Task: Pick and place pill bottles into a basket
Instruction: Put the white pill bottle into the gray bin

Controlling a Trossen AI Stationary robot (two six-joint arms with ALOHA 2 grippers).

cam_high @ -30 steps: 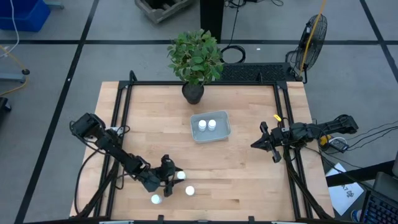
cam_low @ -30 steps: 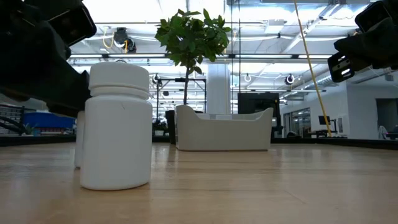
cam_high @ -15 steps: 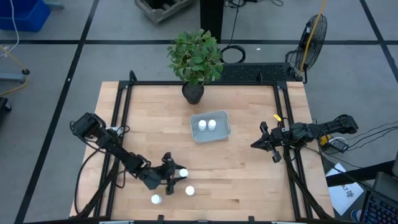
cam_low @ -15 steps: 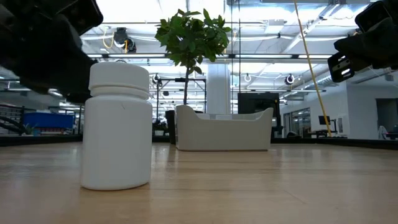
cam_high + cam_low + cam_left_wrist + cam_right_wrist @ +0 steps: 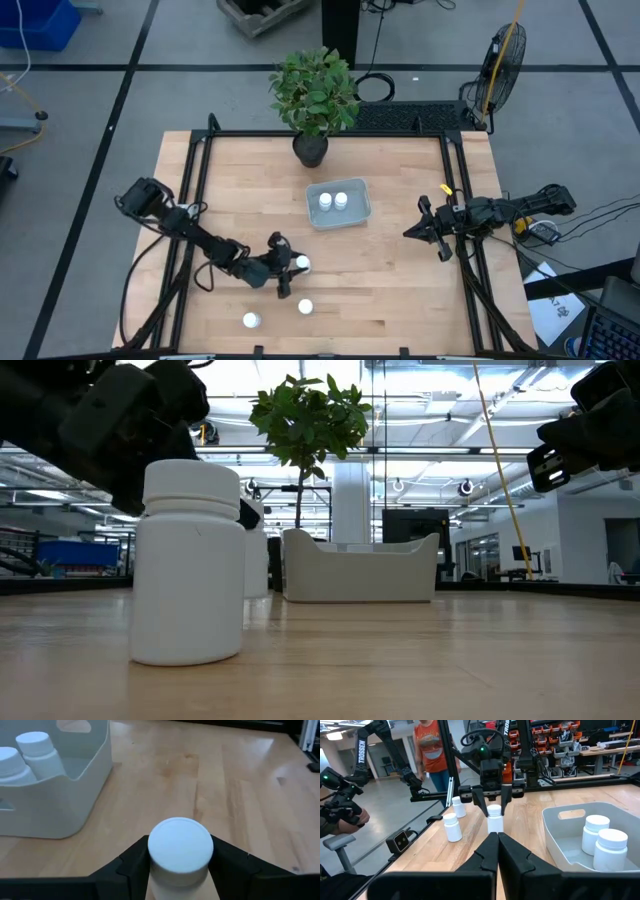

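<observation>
My left gripper [image 5: 290, 268] is shut on a white pill bottle [image 5: 300, 264] near the table's middle, near-left of the basket. It also shows in the left wrist view [image 5: 180, 845] and the right wrist view [image 5: 494, 817]. The pale basket [image 5: 360, 212] holds two bottles [image 5: 326, 200] [image 5: 342, 199]. Two more bottles stand on their bases near the front edge [image 5: 251, 320] [image 5: 305, 307]; one of them fills the low view's foreground [image 5: 190, 560]. My right gripper [image 5: 420, 230] waits shut at the table's right side. My left gripper pinches the bottle between its two fingers [image 5: 132, 862], on opposite sides of the body just below the cap [image 5: 177, 872]. The fingers slant down from the table's left. The bottle stands upright in the hold, and its base [image 5: 256, 592] looks slightly clear of the table.
A potted plant [image 5: 313, 95] stands at the far edge behind the basket. Black frame rails [image 5: 200, 180] run along the table's sides. A person [image 5: 432, 745] stands beyond the table's left side in the right wrist view. Bare wood [image 5: 390, 290] lies between the grippers.
My left gripper has carried its bottle from beside the two front bottles toward the table's right and far side, toward the basket. The bottle has come up off the table and stays upright. The other bottles have stayed put.
</observation>
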